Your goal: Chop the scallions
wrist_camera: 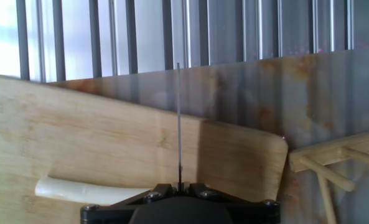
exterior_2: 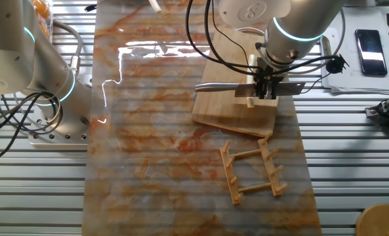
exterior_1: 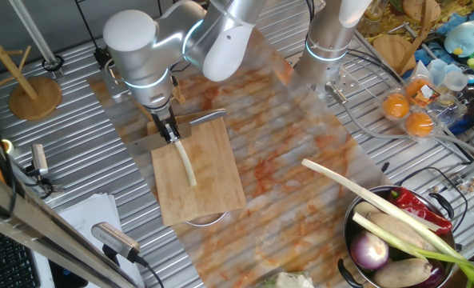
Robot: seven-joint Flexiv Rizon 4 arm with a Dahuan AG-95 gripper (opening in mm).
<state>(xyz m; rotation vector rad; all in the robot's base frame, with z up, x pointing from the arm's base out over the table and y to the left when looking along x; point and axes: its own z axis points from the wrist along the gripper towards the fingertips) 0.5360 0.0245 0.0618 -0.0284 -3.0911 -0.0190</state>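
Wooden stand (exterior_1: pixel 30 84) at far left. End effector (exterior_1: pixel 170 132) clamped on a knife (exterior_2: pixel 224 86), blade edge-on in hand view, at the near end of the scallions (exterior_1: pixel 187 164): one uncut stalk lying on cutting board (exterior_1: pixel 209 192). Bowl (exterior_1: pixel 356 228) of vegetables at right.

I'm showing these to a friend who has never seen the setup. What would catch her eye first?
Probably the arm's gripper holding a knife edge-down over a wooden board, with one pale scallion lying whole on it. Next, the metal bowl at the table's corner, holding a red pepper and purple onion.
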